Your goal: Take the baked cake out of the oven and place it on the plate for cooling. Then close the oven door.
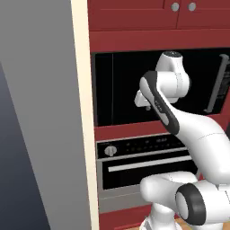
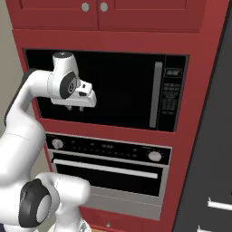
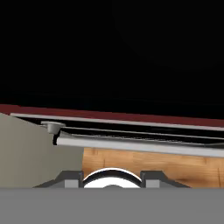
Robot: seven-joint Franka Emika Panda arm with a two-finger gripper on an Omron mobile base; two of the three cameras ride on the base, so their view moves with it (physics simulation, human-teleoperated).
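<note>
You're at the very start: the oven door (image 2: pixel 108 174) is shut, its handle (image 2: pixel 105 168) lying horizontal, 9 to 3 o'clock, below the microwave (image 2: pixel 113 88). The cake is presumably inside, unseen. Your tool (image 2: pixel 75 108) hangs above at 11 o'clock, empty; its gap I cannot tell.

We see arm covering right end of oven door (image 1: pixel 134 173) from left; its handle (image 3: pixel 144 145) runs off hand view's right edge; microwave (image 1: pixel 126 87) keypad perhaps unreadable.
</note>
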